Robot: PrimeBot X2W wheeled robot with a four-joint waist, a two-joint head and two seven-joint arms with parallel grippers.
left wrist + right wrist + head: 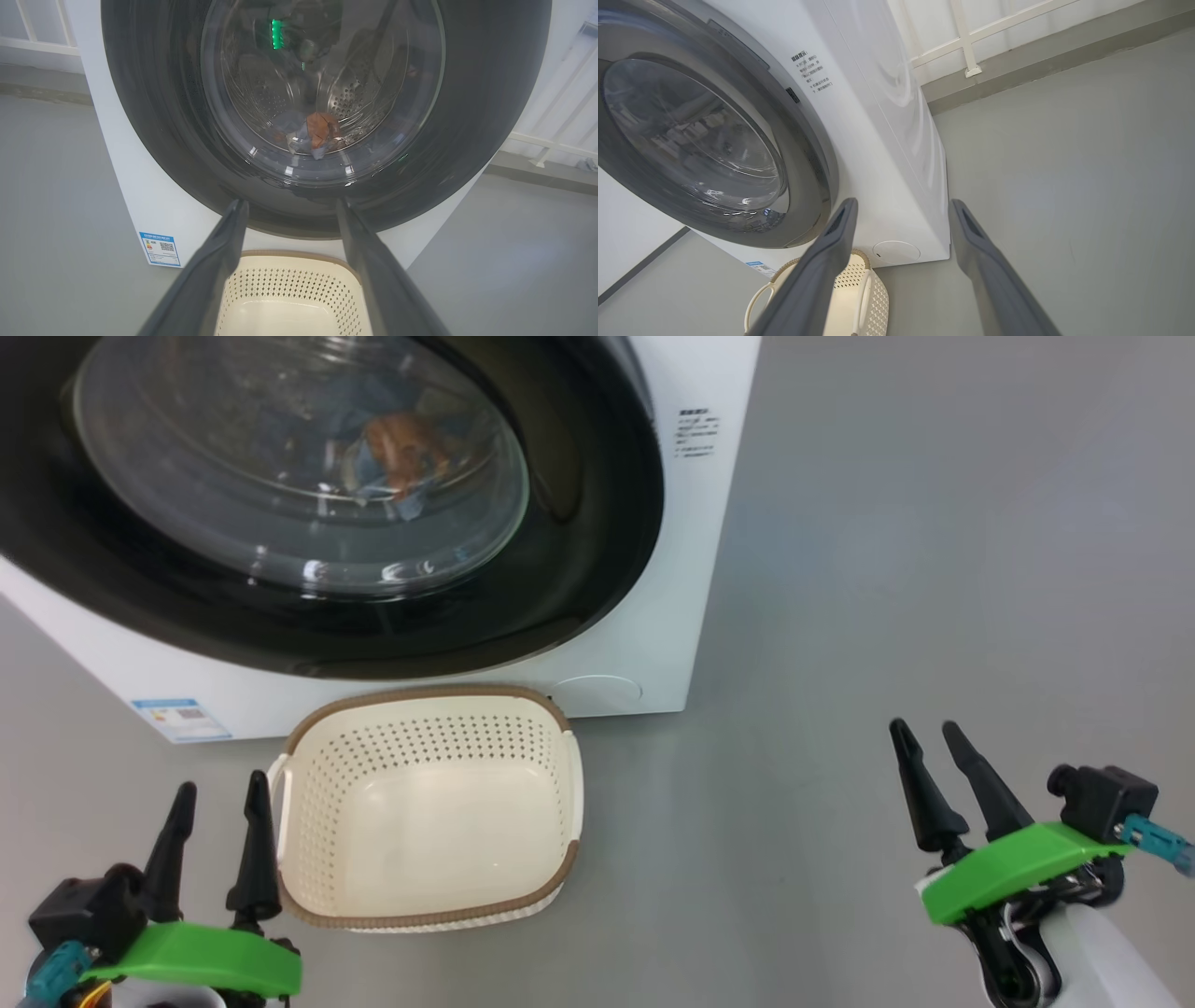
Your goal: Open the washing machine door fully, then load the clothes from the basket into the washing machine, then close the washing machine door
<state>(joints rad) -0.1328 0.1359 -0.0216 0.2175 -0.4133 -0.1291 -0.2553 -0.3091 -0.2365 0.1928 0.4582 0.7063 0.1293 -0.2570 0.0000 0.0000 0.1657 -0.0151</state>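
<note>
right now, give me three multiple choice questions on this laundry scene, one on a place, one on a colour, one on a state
1. Where are the clothes?
A. in the basket
B. inside the washing machine
C. hung over the basket's handles

2. What colour rims the basket?
A. brown
B. green
C. red

3. How does the washing machine door stand?
A. swung fully open
B. shut
C. taken off

Answers:
1 B, they show through the door, and the basket has nothing in it.
2 A, a brown woven band runs round its cream body.
3 B, it lies flat against the machine.
</note>
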